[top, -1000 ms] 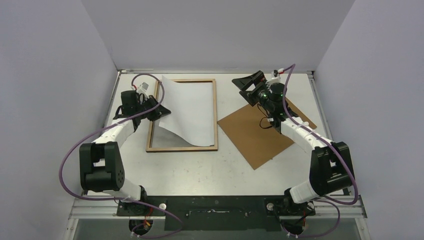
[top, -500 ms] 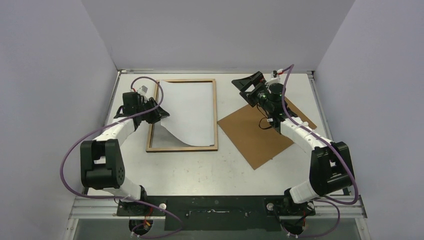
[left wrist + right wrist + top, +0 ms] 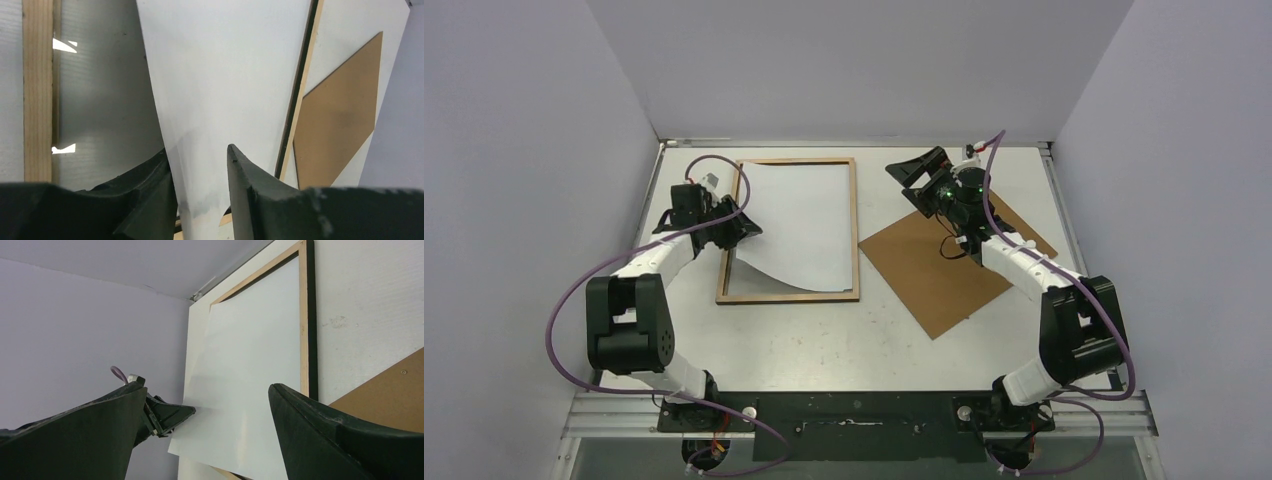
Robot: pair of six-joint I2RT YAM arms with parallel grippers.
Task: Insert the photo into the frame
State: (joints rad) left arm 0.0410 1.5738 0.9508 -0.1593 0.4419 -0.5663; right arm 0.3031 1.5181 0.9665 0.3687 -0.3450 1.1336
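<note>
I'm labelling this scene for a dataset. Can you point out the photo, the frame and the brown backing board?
photo [image 3: 802, 220], top view, middle of its white upward face.
frame [image 3: 855, 225], top view, on its right-hand wooden rail.
backing board [image 3: 929, 275], top view, bare brown middle.

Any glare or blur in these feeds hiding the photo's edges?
Left wrist: two bright glints on the pane of the frame, grey shadow on the photo beside the blurred left gripper. Right wrist: the right gripper is dark and soft, photo edges crisp. Top: even light, soft shadow under the photo's lifted corner.
</note>
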